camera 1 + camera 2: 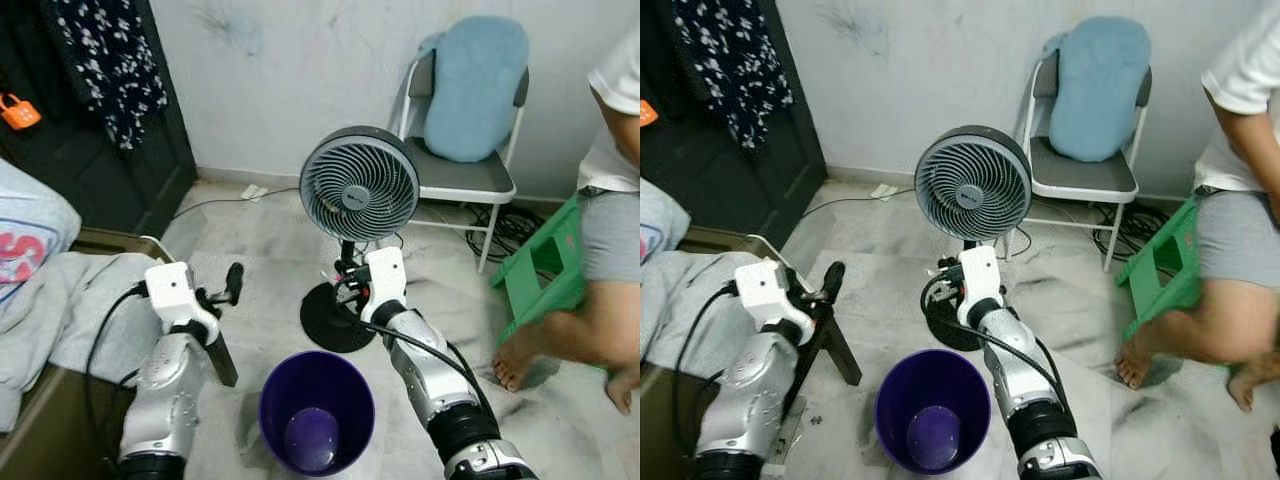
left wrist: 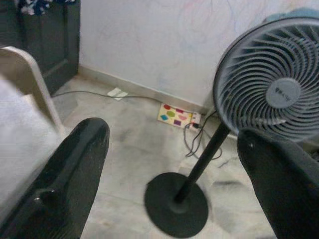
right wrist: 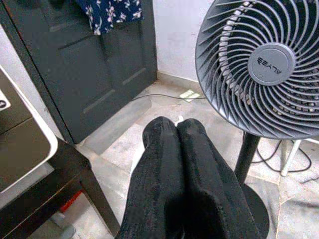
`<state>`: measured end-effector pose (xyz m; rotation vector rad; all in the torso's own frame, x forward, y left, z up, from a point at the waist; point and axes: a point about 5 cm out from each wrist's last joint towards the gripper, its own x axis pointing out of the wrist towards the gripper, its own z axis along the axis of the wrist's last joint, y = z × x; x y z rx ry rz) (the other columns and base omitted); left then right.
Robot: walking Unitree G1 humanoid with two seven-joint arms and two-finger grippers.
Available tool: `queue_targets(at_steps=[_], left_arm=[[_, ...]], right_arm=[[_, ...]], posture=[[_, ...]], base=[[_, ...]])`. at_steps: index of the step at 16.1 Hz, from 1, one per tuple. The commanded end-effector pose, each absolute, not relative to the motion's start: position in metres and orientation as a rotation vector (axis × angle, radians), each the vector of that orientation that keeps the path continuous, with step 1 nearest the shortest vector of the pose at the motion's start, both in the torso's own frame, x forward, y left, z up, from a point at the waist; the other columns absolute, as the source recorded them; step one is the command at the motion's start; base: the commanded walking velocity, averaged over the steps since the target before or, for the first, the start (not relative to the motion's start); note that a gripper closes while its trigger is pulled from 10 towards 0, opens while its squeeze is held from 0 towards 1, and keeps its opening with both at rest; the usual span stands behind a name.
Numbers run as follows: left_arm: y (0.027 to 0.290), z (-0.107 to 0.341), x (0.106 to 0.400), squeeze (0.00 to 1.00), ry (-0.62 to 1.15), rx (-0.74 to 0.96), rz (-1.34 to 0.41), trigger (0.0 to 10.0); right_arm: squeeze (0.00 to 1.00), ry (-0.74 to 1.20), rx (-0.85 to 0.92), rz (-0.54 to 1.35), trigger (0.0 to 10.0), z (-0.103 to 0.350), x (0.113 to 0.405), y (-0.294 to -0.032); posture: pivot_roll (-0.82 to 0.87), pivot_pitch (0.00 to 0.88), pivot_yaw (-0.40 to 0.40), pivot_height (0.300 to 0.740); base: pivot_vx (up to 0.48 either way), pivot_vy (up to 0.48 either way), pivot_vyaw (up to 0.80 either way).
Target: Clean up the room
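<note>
Left gripper [image 2: 169, 149] reaching forward, fingers spread wide, empty, right gripper [image 3: 178, 130] pressed closed on a small thin white item, pointing beside grey pedestal fan [image 1: 359, 184], above round purple plastic bin [image 1: 317, 410]

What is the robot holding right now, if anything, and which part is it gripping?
A small, thin white item is held in the right gripper. The left gripper is open with bare floor between its fingers, and the right gripper is shut on the item, near the fan above the purple bin.

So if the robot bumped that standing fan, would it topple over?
Possibly. The fan carries a big round head on a thin pole, so it looks top-heavy. Its flat round base is fairly wide and probably steadies it against a light nudge. A cord trails from it, which could snag.
</note>
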<state>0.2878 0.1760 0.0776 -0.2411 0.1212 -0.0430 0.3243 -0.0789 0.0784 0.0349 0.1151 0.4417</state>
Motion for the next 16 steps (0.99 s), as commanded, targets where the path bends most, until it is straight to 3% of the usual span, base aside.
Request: queue_targets(at_steps=[1,4,7,13,16], left_arm=[[0.181,0.074,0.278,0.0,0.158,-0.187,-0.122,10.0],[0.198,0.065,0.251,0.0,0.206,-0.089,-0.234,10.0],[0.219,0.062,0.206,0.0,0.303,0.033,-0.365,10.0],[0.212,0.081,0.165,0.0,0.334,0.076,-0.551,10.0],[0.207,0.071,0.167,0.0,0.363,0.081,-0.609,10.0]], right_arm=[[0.0,0.137,0.036,0.424,10.0,0.072,0.323,-0.078],[0.0,0.204,0.038,0.388,10.0,0.059,0.32,-0.076],[0.0,0.44,-0.059,0.298,10.0,0.021,0.309,-0.082],[0.0,0.529,-0.191,0.169,10.0,0.001,0.301,-0.108],[0.0,0.545,-0.186,0.101,10.0,0.001,0.303,-0.12]], posture=[[-0.05,0.086,-0.021,0.74],[-0.01,0.118,-0.012,0.74],[0.06,0.162,0.0,0.74],[0.12,0.231,0.049,0.74],[0.12,0.245,0.073,0.74]], base=[[0.0,0.0,0.0],[0.0,0.0,0.0],[0.0,0.0,0.0],[0.0,0.0,0.0],[0.0,0.0,0.0]])
